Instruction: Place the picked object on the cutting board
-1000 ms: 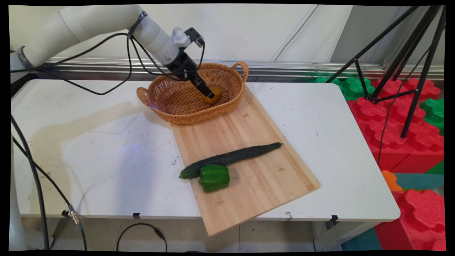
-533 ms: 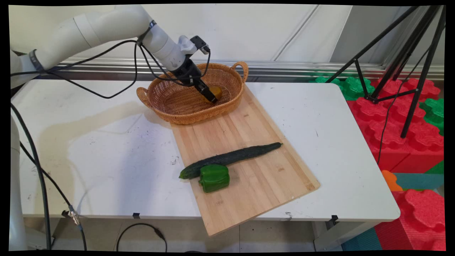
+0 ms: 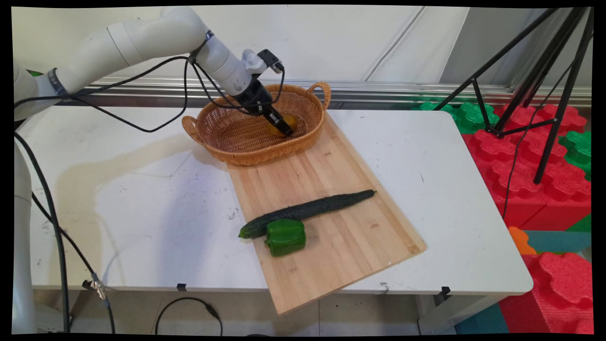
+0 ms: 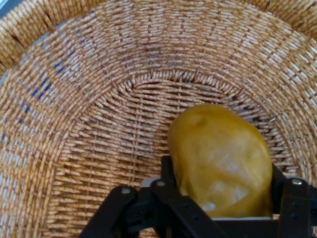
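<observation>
Arm enters from upper left, gripper (image 3: pixel 283 129) reaching down into the wicker basket (image 3: pixel 227 142) at the far end of the wooden cutting board (image 3: pixel 341 227). Hand view: jaws closed on one yellow-brown potato (image 4: pixel 223 158), which sits between the two fingers (image 4: pixel 168 171), one on each side, pressed against it. Potato is inside the basket, over the right part of its woven floor; whether it touches the floor, can't tell. Basket rests partly on the board's far end, partly on the white table (image 3: pixel 118 199). Nearer on the board: one dark cucumber (image 3: pixel 307 210) lying diagonally, one green bell pepper (image 3: pixel 285 237) touching its near left end. At right beyond the table: black tripod (image 3: pixel 539 90) over red and green foam blocks (image 3: pixel 535 166). Counts: one basket, one potato, one cucumber, one pepper, one board.
</observation>
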### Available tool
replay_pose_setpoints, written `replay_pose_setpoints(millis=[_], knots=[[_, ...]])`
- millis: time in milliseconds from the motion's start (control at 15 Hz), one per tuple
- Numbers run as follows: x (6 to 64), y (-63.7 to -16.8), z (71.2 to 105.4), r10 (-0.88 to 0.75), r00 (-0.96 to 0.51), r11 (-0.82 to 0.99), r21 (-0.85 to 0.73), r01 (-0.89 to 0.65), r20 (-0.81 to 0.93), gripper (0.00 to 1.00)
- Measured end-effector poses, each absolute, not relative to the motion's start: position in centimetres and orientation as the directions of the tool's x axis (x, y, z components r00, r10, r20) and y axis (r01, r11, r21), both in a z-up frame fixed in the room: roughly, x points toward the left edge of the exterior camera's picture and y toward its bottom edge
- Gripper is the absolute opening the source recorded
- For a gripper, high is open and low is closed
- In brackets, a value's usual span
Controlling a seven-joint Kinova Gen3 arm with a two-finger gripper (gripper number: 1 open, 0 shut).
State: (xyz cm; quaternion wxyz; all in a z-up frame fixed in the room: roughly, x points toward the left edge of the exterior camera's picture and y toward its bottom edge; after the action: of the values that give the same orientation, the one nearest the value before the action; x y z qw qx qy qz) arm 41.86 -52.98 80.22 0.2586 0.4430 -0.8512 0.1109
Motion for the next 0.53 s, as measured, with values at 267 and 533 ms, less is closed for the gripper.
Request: replay_pose_setpoints(millis=[267,533], knots=[[42.0,-53.1,80.3,-0.694,-0.469,0.58,0.037,-0.814,0.547,0.0],[42.5,-52.5,81.3,-0.676,-0.468,0.589,0.036,-0.807,0.569,0.0]])
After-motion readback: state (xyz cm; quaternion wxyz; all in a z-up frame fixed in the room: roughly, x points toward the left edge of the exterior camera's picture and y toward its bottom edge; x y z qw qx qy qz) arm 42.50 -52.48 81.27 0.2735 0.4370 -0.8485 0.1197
